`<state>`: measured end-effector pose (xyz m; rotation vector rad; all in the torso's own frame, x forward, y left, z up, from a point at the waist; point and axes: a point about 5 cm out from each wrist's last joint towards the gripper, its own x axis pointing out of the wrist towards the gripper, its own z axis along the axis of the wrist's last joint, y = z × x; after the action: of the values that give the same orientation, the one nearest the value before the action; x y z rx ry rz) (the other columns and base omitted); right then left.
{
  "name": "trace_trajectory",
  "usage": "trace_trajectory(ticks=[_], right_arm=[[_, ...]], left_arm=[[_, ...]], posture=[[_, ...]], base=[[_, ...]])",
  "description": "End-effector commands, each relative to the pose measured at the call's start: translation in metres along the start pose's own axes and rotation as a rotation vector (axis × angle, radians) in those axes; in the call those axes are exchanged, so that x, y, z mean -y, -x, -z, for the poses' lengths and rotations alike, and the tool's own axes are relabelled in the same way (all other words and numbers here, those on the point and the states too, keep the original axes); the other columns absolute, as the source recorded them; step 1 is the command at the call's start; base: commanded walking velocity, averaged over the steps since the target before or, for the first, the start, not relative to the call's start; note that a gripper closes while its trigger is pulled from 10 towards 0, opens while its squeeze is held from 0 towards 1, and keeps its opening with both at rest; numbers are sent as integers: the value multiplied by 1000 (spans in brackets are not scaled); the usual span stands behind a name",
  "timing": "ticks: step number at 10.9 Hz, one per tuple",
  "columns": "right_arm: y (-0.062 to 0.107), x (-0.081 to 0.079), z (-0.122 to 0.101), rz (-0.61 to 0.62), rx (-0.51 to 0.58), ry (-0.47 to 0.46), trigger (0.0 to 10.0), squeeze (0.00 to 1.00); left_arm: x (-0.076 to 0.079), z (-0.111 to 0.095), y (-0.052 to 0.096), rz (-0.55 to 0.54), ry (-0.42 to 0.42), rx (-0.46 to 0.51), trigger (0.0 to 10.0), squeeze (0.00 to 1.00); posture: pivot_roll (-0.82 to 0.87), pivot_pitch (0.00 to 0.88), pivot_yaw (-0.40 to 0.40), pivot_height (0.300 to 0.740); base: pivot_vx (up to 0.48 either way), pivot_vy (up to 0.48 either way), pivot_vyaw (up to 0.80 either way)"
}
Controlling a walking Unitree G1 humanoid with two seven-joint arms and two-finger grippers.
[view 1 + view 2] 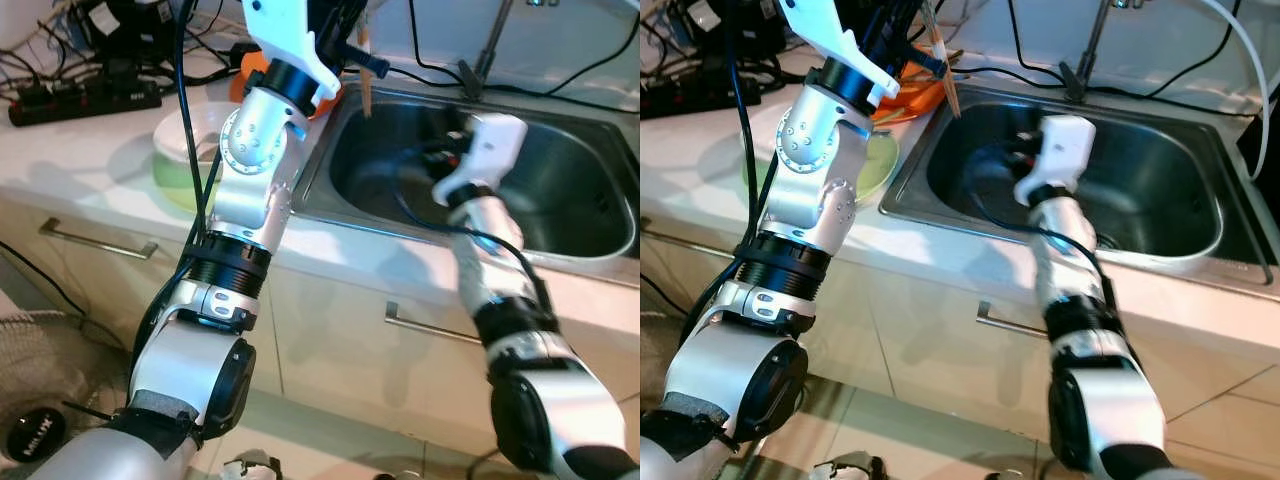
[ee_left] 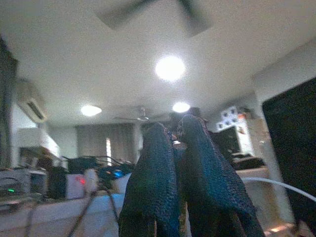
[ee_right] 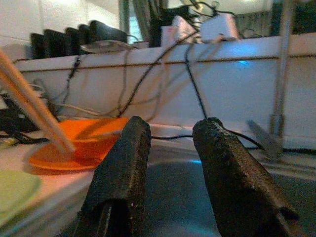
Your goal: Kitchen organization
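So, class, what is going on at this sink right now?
The robot stands at a kitchen counter. Its left gripper, raised over the counter's edge, is shut on a pair of wooden chopsticks that hang down near an orange plate. Its right gripper is open and empty, held above the steel sink. A green plate lies on the counter.

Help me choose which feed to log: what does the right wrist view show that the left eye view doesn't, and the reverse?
The right wrist view brings a close look at the right claw over the sink, its two black fingers parted with nothing between them. The left eye view brings the wider scene: the white bowl on the green plate, the power strip, the cabinet handle and the sink basin. Shared: the orange plate and the chopsticks gripped by the left claw.
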<state>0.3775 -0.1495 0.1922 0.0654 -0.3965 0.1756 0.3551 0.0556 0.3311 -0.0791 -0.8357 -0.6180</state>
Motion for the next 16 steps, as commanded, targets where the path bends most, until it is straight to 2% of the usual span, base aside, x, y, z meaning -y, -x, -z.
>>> trace_trajectory(ticks=[1,2,3,4,6,8,10,12,13,16], right_arm=[[0,1,-4,1,13,8,10000,0],[0,-1,-5,-7,15,6,10000,0],[-1,-4,-7,-22,23,5,10000,86],[-1,-3,-12,-26,39,2,10000,1000],[1,-4,-19,-95,54,21,10000,1000],[3,-8,-22,-178,50,35,10000,1000],[8,-8,-23,-245,35,45,10000,1000],[12,-16,-22,-316,16,40,10000,1000],[16,-24,-21,-391,3,37,10000,0],[19,-37,-16,-462,-25,21,10000,0]], left_arm=[[-2,-4,-4,19,31,11,10000,0],[-2,-3,-3,38,56,1,10000,0],[0,1,-1,56,84,-17,10000,0],[2,5,1,64,106,-33,10000,0],[10,13,6,77,149,-59,10000,0],[9,24,20,49,176,-98,10000,0],[8,25,23,49,177,-113,10000,0],[8,25,23,51,179,-117,10000,0],[7,25,23,51,176,-118,10000,0],[13,26,22,70,198,-123,10000,0]], posture=[[39,0,27,740],[37,0,32,740],[34,0,37,740],[30,0,40,740],[16,3,46,740],[13,14,48,740],[20,34,56,740],[20,42,59,740],[19,48,59,740],[23,56,57,740]], base=[[0,0,0],[0,0,0],[0,0,0],[0,0,0],[0,0,0],[0,0,0],[0,0,0],[0,0,0],[0,0,0],[0,0,0]])
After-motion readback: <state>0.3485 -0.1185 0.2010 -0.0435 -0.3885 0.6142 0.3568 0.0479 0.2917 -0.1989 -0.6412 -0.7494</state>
